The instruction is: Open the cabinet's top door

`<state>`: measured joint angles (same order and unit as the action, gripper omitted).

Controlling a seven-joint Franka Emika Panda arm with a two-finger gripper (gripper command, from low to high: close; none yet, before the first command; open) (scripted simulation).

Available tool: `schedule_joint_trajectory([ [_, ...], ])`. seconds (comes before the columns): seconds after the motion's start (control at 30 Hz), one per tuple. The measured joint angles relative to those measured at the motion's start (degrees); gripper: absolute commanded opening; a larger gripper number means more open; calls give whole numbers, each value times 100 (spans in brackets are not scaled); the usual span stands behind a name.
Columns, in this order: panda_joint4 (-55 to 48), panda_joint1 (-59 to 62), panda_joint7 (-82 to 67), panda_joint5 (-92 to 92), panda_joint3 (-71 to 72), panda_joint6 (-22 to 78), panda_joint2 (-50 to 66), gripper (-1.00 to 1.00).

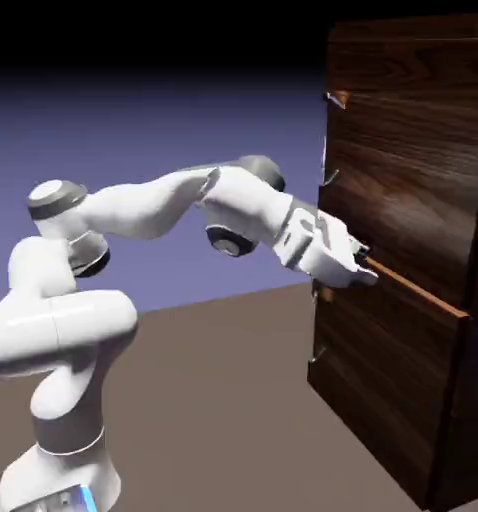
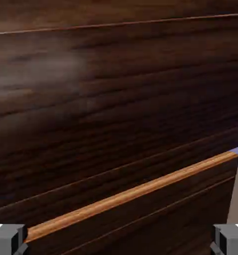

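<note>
Two doors face us: pincer (image 1: 363, 266) spread wide (nothing held) near the top door's (image 1: 403, 190) bottom edge, cabinet (image 1: 453, 60) shut.

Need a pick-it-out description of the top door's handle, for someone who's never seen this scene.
Start at the tall dark wood-grain cabinet on the exterior view's right. Its larger upper panel is the top door, above the orange-tan strip. The handle is the thin vertical silver bar at that panel's left edge, above the white hand; nothing else on that panel is metal.
</note>
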<state>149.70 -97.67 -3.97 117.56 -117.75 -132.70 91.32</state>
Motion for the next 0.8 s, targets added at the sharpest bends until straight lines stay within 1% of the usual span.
schedule_joint_trajectory([
  [0.17,-124,-707,-356,947,-904,331,966,0],
  [0.27,-601,-72,-285,1358,-724,452,967,0],
  [0.3,-756,134,-262,1491,-666,491,968,-100],
  [0.37,-756,134,-261,1491,-666,491,968,-100],
  [0.57,356,-335,-1095,1605,-1351,1973,968,-100],
  [0.8,1145,-138,-1586,1412,-2216,3718,968,-100],
])
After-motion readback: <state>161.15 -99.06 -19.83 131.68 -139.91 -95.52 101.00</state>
